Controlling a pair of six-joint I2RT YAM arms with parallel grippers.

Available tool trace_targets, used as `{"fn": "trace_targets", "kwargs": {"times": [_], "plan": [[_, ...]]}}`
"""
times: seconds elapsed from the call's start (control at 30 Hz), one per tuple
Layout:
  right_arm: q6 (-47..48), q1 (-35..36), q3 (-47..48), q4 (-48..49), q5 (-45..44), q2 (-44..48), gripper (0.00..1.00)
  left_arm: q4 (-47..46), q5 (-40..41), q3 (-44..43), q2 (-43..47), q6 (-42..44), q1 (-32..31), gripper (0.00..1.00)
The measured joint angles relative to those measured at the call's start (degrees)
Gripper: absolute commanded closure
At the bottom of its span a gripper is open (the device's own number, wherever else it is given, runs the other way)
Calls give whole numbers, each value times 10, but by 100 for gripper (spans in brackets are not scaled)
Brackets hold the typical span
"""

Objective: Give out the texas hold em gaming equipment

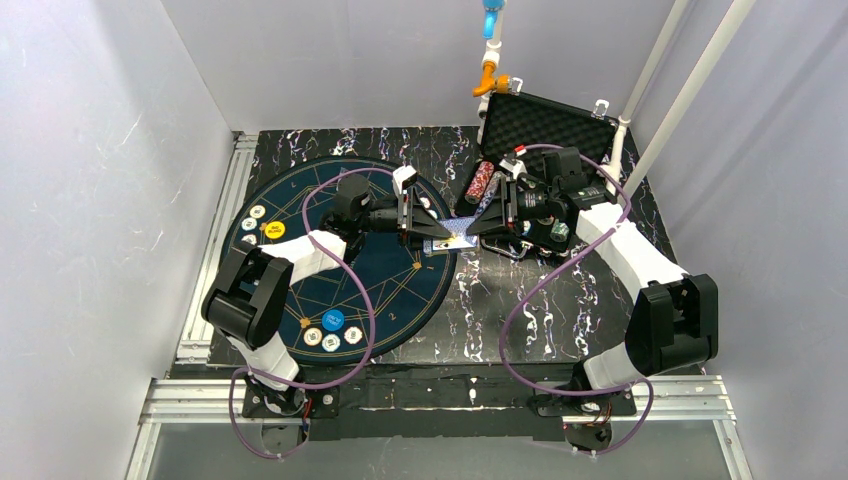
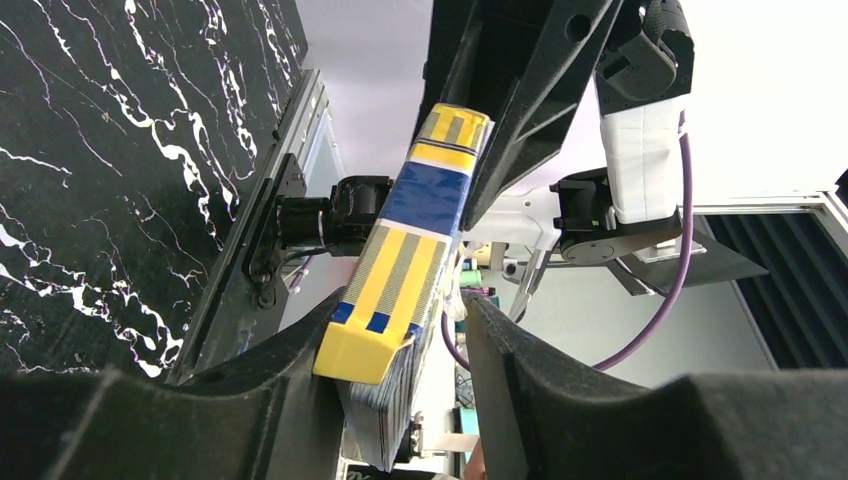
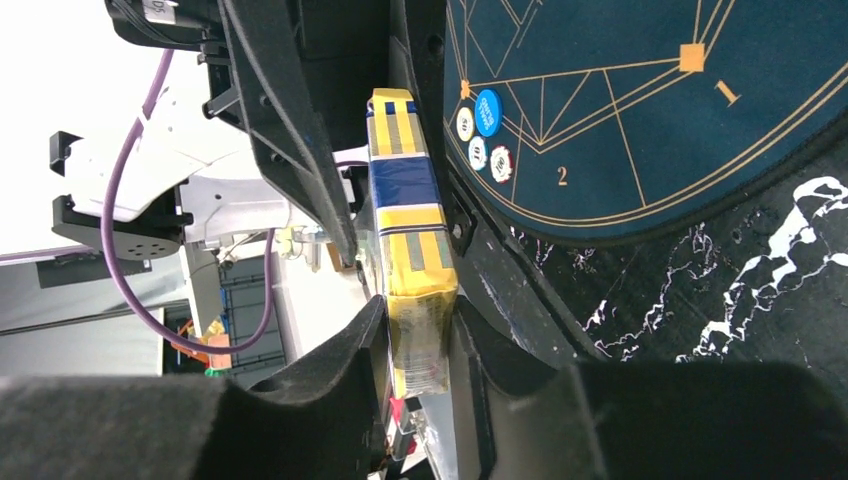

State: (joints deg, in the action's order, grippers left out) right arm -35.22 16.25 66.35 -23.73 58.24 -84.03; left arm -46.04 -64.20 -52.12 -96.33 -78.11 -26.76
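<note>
The deck of cards is held between the two arms, at the right rim of the round mat. The right gripper is clamped tight on one end, I'd guess to steady it. The left gripper straddles the other end with its jaws slightly wider than the pack — a gap shows on one side — likely lining up to draw a card for the seats where chips and the blue button already lie.
</note>
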Motion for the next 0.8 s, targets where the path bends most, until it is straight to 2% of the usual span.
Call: {"fn": "trace_targets", "kwargs": {"times": [0.03,0.07,0.13,0.2,0.23,0.27,0.3,0.33,0.5,0.6,0.8], "plan": [[-1,0,-2,1,0,0,44,0,0,0,0,0,0,55],[-5,-1,-4,0,-1,0,57,0,0,0,0,0,0,55],[1,-1,-6,-1,-6,0,67,0,0,0,0,0,0,57],[0,-2,-6,0,-6,0,83,0,-1,0,0,-1,0,62],[-2,-2,-6,1,-4,0,81,0,-1,0,0,0,0,64],[-4,-2,-6,1,-2,0,67,1,-1,0,0,0,0,67],[-5,-3,-6,2,0,0,47,1,-1,0,-2,0,0,71],[-5,-4,-6,3,1,1,40,1,-1,0,-3,0,0,75],[-2,-4,-6,3,-2,1,23,1,-2,-1,-10,0,-1,100],[9,-4,-6,0,-5,3,12,1,-5,-1,-10,-2,-1,100],[124,-5,31,-80,-54,9,3,7,-21,-1,-10,-4,-1,100]]}}
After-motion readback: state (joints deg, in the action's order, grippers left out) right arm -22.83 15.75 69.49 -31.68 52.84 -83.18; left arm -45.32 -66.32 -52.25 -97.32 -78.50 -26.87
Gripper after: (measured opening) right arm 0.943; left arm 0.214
